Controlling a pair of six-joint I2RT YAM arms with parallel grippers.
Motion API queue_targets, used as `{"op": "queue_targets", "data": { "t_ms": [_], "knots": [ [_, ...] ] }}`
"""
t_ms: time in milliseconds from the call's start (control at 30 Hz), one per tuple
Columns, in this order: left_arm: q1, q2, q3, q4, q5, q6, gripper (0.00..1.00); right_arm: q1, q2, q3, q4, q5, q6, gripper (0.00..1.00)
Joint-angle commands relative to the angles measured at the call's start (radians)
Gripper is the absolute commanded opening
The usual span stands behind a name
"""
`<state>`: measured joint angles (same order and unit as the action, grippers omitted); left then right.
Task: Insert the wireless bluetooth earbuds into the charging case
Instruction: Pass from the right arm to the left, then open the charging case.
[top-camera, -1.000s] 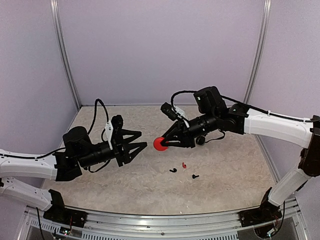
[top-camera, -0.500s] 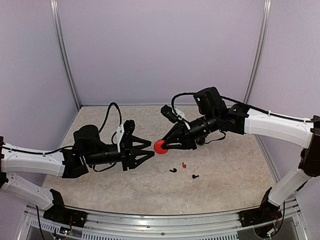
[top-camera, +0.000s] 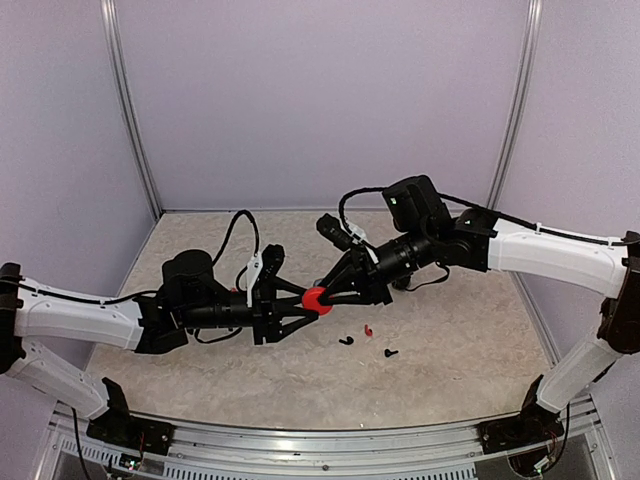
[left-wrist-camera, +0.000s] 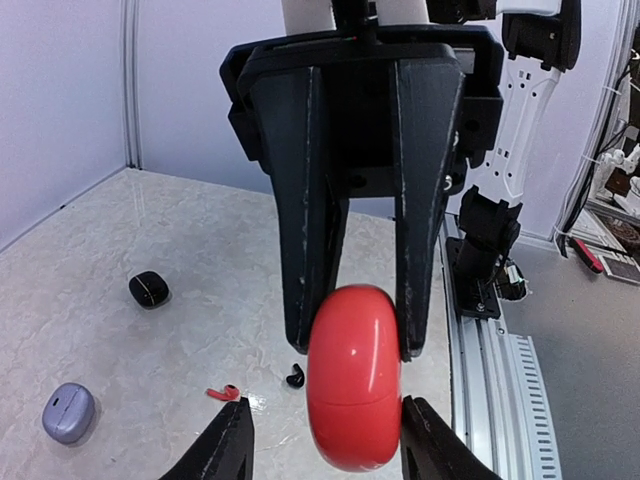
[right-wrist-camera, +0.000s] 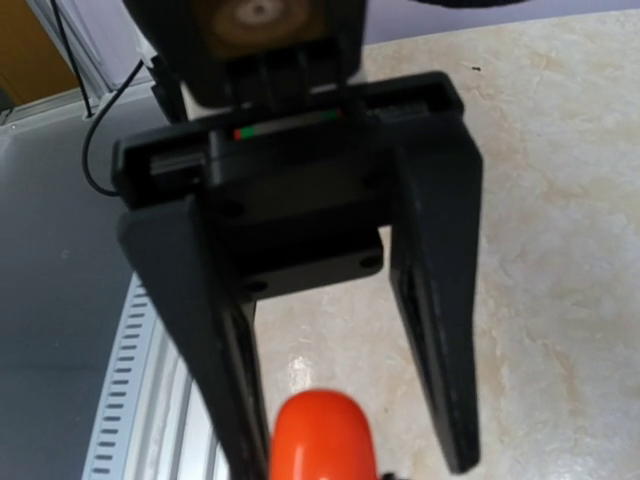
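While the right gripper pinches the red case aloft, the left gripper stands spread about it. Earbuds lie on the table. They are probably light and slick, so grip the stem.

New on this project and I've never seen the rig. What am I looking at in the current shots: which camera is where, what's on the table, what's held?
These are two robot arms, each ending in a two-finger gripper. The wide picture comes from a fixed camera above and behind them, and the other two come from a camera on each wrist. The right gripper pinches a red charging case in the air. The left gripper is open, with one finger either side of that case. On the table lie a black case, a lilac case, a red earbud and two black earbuds.
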<state>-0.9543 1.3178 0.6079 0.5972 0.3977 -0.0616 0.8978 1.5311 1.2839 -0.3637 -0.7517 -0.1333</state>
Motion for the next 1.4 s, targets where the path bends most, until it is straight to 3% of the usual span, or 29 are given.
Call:
{"op": "queue_targets", "data": {
  "t_ms": [0,233,367,500,633,800,1033,1367],
  "knots": [
    [0.006,0.012,0.027,0.042,0.034,-0.011,0.48,0.010,-0.008,0.033,0.010,-0.028,-0.005,0.08],
    [0.006,0.002,0.013,0.064,0.059,0.006,0.32,0.011,-0.003,0.037,0.012,-0.027,-0.005,0.08],
    [0.006,-0.006,0.007,0.069,0.053,0.011,0.32,0.011,-0.001,0.037,0.010,-0.016,-0.001,0.07],
    [0.007,-0.012,0.012,0.056,0.029,0.005,0.41,0.010,0.000,0.037,0.003,0.002,-0.002,0.07],
    [0.006,-0.017,0.013,0.053,0.039,0.018,0.28,0.010,0.000,0.037,0.006,-0.001,0.000,0.07],
    [0.002,-0.036,-0.014,0.080,0.058,0.040,0.16,0.007,-0.013,0.027,0.030,-0.011,0.019,0.21],
    [-0.011,-0.064,-0.035,0.088,0.075,0.059,0.09,-0.032,-0.027,0.019,0.083,-0.004,0.079,0.35],
    [-0.018,-0.072,-0.042,0.093,0.070,0.077,0.05,-0.069,-0.042,0.000,0.142,0.000,0.129,0.40]
  ]
}}
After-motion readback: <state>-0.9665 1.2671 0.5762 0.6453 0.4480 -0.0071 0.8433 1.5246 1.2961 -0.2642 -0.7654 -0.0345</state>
